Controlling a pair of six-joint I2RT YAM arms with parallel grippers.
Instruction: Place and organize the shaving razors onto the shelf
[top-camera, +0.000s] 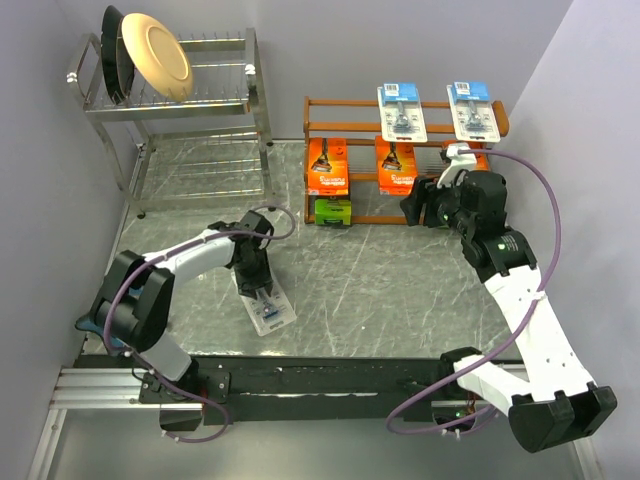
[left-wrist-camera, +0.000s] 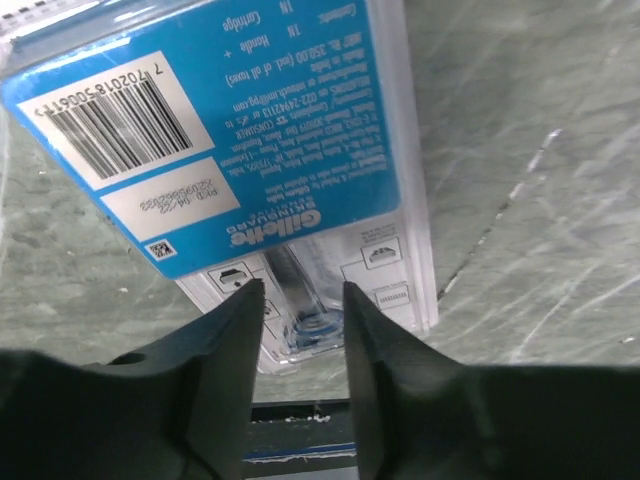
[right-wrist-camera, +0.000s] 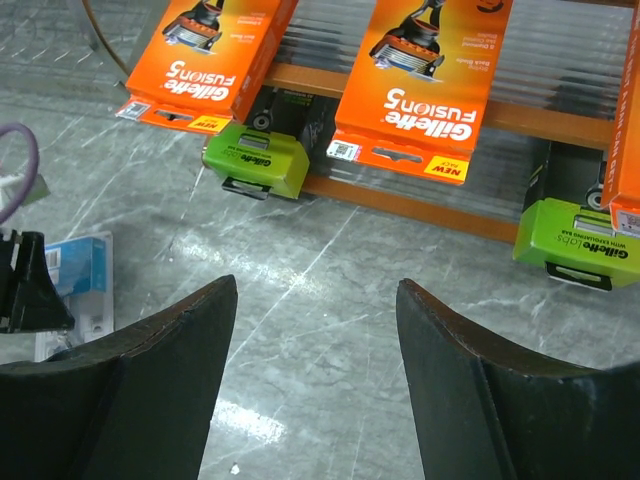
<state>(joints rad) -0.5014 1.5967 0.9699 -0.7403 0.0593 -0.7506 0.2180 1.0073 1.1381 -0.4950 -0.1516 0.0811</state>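
From where I stand, the wooden shelf (top-camera: 320, 103) at the back right holds most of the razors. On its top tier lean a blue blister card (top-camera: 402, 112) and a second blue card (top-camera: 474, 108), side by side. On the middle tier stand the left orange pack (right-wrist-camera: 215, 50) and the middle orange pack (right-wrist-camera: 425, 70). The third orange pack (right-wrist-camera: 630, 120) is cut off at the edge of the right wrist view and mostly hidden behind the arm from above. At the bottom, the left green box (right-wrist-camera: 255, 158) and the right green box (right-wrist-camera: 570, 238) poke out past the front rail. I cannot tell whether they sit on the lowest tier or on the table (top-camera: 380, 280).

The chrome dish rack (top-camera: 200, 100) at the back left carries plates (top-camera: 155, 55) stood on edge in its upper level.

One razor is off the shelf: the loose blue card (left-wrist-camera: 230, 130) lies flat on the table in front of the left arm. The left gripper (left-wrist-camera: 295, 300) is down over its near end with its jaws about half closed on either side of the clear bubble. Whether they actually pinch it I cannot tell.

The right gripper (right-wrist-camera: 315, 290) hangs just in front of the shelf, jaws spread wide, with nothing between them
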